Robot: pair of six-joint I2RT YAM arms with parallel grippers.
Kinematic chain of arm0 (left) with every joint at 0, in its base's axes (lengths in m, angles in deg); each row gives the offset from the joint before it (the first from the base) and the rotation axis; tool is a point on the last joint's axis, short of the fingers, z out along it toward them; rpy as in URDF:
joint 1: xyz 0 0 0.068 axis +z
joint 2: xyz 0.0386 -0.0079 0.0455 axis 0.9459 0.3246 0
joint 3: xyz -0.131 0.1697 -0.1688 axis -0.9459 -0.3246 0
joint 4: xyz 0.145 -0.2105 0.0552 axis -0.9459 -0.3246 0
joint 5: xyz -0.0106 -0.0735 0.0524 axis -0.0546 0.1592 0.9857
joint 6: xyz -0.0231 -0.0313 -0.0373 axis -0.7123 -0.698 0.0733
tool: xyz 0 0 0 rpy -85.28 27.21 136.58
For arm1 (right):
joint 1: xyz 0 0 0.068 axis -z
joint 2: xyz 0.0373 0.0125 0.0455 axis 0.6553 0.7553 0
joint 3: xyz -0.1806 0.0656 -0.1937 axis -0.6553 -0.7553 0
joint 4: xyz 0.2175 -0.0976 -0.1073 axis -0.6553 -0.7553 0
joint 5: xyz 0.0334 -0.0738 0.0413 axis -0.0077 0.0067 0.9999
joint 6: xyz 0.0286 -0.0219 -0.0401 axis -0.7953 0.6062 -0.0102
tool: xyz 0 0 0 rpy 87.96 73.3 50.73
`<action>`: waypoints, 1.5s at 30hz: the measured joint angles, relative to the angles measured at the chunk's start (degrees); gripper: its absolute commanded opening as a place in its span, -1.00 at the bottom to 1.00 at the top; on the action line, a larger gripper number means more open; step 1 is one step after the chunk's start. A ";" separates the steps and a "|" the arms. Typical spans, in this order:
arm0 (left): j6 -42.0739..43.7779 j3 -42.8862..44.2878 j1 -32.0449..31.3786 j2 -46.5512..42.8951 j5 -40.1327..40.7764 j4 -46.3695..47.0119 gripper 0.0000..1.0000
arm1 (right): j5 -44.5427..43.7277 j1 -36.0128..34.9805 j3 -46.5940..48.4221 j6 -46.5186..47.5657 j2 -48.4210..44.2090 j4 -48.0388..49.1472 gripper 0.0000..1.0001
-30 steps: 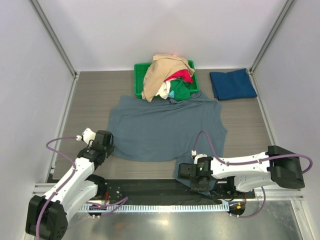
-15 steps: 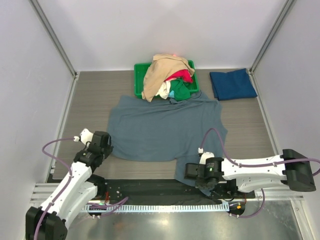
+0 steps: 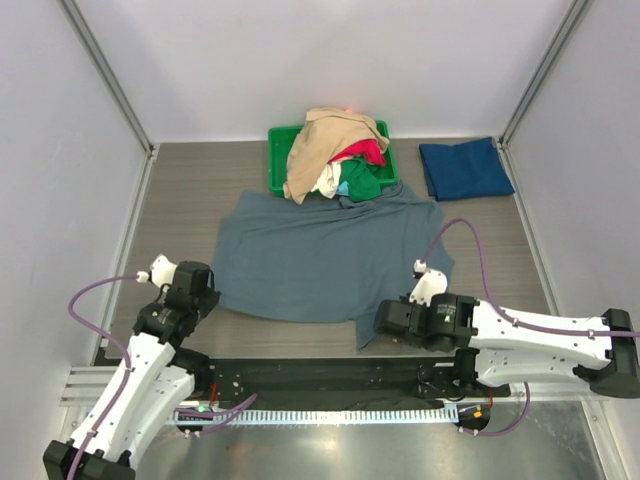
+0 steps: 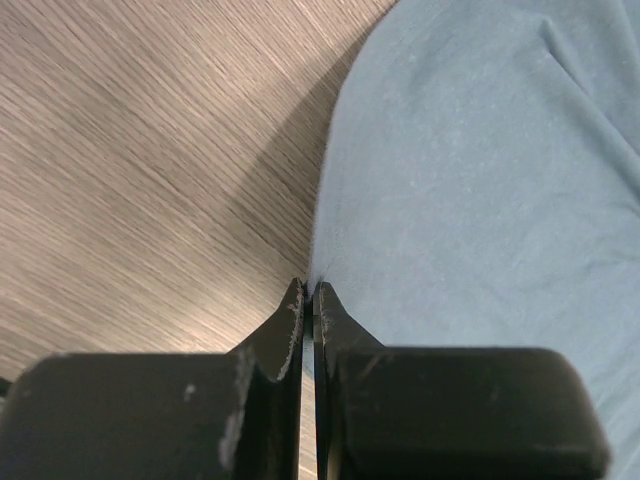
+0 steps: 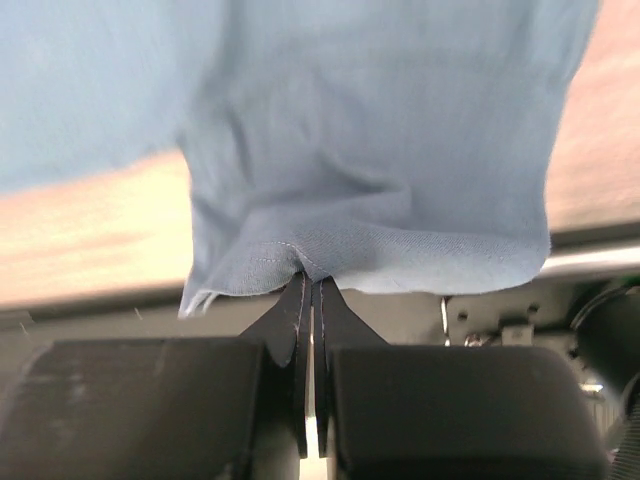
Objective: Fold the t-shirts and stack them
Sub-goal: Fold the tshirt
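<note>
no readable text, labels, brands, numbers or signs in any view.

Seven t-shirts lie in view, one of each colour: one slate grey-blue t-shirt, one dark navy-teal t-shirt, one tan t-shirt, one red t-shirt, one green t-shirt, one white t-shirt and one light blue t-shirt (only a sliver of this last one shows, so the count is less sure). There is one green bin and one tabletop. There are two arms, the left arm and the right arm. Each carries one claw, making two: the left claw and the right claw. There are two purple cables, one per arm.
</note>
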 measured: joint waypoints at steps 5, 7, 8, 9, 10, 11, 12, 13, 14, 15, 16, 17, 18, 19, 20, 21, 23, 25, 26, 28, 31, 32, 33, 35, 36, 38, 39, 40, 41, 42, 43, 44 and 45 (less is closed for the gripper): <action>1.51 3.91 0.00 3.52 0.09 -0.87 -1.00 | -3.13 11.17 5.60 9.05 1.79 0.83 -0.98; 2.38 6.21 0.00 6.14 0.24 -0.79 -0.99 | -3.56 16.87 7.67 14.21 2.34 2.16 -0.98; 3.17 7.52 0.00 7.56 0.35 -0.59 -1.00 | -3.67 19.19 8.70 16.55 2.64 2.75 -0.97; 3.82 8.63 0.00 9.27 0.37 -0.37 -1.00 | -3.93 21.40 9.90 18.97 3.32 3.54 -0.98; 4.66 9.84 0.00 11.02 0.39 -0.20 -1.00 | -4.20 23.56 11.28 21.51 4.22 3.98 -0.98; 5.22 10.91 0.00 12.76 0.35 0.00 -1.00 | -4.33 25.66 12.90 24.24 5.60 4.63 -0.98; 6.14 12.11 0.02 14.78 0.31 0.33 -0.99 | -4.39 27.23 14.14 26.38 6.88 5.31 -0.98; 6.88 13.55 0.07 17.53 0.24 0.68 -0.99 | -4.42 28.92 15.72 29.16 8.57 6.36 -0.98; 7.72 14.80 0.20 19.76 0.15 0.94 -0.99 | -4.42 30.29 16.68 30.99 9.73 7.15 -0.97; 8.44 15.93 0.39 21.92 -0.02 1.29 -0.99 | -4.31 31.85 17.62 33.05 10.93 8.13 -0.98; 9.22 16.79 0.63 23.63 -0.11 1.77 -1.00 | -4.15 33.44 18.64 35.28 12.09 8.83 -0.98; 9.99 17.68 1.01 25.51 -0.48 2.03 -0.99 | -4.11 34.99 19.45 37.09 12.96 9.70 -0.98; 10.88 18.51 1.42 27.26 -0.85 2.51 -1.00 | -3.91 36.57 20.20 38.80 13.70 10.49 -0.98; 11.74 19.37 1.90 28.98 -1.18 2.93 -0.99 | -3.67 38.12 21.00 40.33 14.47 11.02 -0.98; 12.39 20.11 2.29 30.40 -1.44 3.23 -0.99 | -3.56 39.54 21.90 41.83 15.26 11.58 -0.98; 13.11 21.03 2.80 32.02 -1.70 3.58 -0.99 | -3.34 41.20 23.02 43.45 16.22 12.22 -0.98; 14.29 22.67 3.69 34.84 -2.05 4.26 -1.00 | -3.10 43.43 24.94 45.86 18.25 13.38 -0.98; 15.50 24.48 4.52 37.86 -2.32 5.11 -0.99 | -2.64 45.11 26.58 47.82 20.31 14.47 -0.98; 16.11 25.46 4.90 39.60 -2.54 5.46 -0.99 | -2.47 45.92 27.41 48.89 21.57 15.28 -0.97; 17.14 27.65 5.44 43.19 -2.78 6.03 -0.99 | -2.08 47.36 28.57 50.36 23.50 16.22 -0.98; 18.29 30.69 5.97 47.93 -3.10 6.49 -1.00 | -1.29 49.03 29.86 52.24 26.18 17.57 -0.98; 18.49 31.41 6.08 49.18 -3.17 6.84 -1.00 | -0.90 49.70 30.23 52.87 27.21 18.16 -0.98; 18.64 31.98 6.16 50.21 -3.21 6.99 -1.00 | -0.63 50.14 30.56 53.29 27.96 18.51 -0.98; 18.88 33.33 6.40 52.48 -3.26 7.08 -1.00 | 0.04 51.19 31.19 54.38 29.73 19.67 -0.97; 19.06 33.68 6.51 53.22 -3.28 7.21 -0.99 | 0.31 51.52 31.54 54.73 30.58 20.06 -0.98; 19.28 34.45 6.78 54.80 -3.52 7.23 -0.98 | 0.68 52.30 32.83 55.76 32.83 20.76 -0.98; 19.39 34.80 6.91 55.45 -3.61 7.26 -0.94 | 0.76 52.59 33.51 56.08 33.99 21.05 -0.98; 19.50 35.43 7.06 56.54 -3.76 7.17 -0.82 | 0.81 52.94 34.40 56.48 35.41 21.53 -0.98; 19.63 36.28 7.26 57.75 -4.07 7.10 -0.75 | 0.83 53.37 35.04 56.78 36.63 21.94 -0.98; 19.78 37.18 7.54 58.99 -4.48 7.13 -0.65 | 1.01 53.75 35.85 57.13 37.97 22.25 -0.97; 19.98 38.07 7.82 60.19 -4.79 7.10 -0.33 | 1.27 54.27 36.96 57.42 39.65 22.38 -0.65; 20.35 39.32 8.24 61.59 -5.35 6.91 -0.18 | 1.51 54.95 38.21 57.53 41.27 22.49 -0.25; 20.46 40.79 8.85 63.08 -6.23 6.84 0.13 | 2.27 56.04 40.17 58.01 43.54 22.60 0.51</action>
